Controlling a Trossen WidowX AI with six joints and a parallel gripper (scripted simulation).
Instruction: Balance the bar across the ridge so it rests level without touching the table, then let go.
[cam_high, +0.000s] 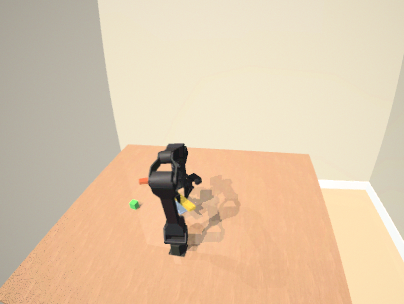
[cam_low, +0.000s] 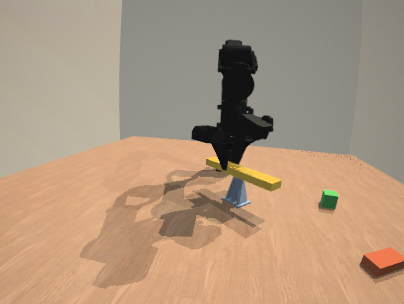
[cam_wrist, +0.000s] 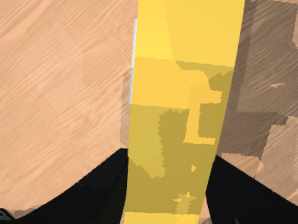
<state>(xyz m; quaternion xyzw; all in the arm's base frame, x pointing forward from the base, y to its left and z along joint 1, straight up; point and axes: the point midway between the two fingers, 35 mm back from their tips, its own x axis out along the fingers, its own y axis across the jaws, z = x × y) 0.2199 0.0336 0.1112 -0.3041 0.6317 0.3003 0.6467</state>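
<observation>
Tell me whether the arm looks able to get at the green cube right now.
Probably not yet: the gripper is shut on the yellow bar, so it would have to let go first. Nothing visible stands against the green cube itself.

Yellow bar (cam_wrist: 182, 85) between the hand's (cam_wrist: 167, 185) black fingers.

The blue ridge's top (cam_low: 239, 181) — hidden behind the yellow bar (cam_low: 250, 175) (cam_high: 186, 202) (cam_wrist: 175, 110).
</observation>
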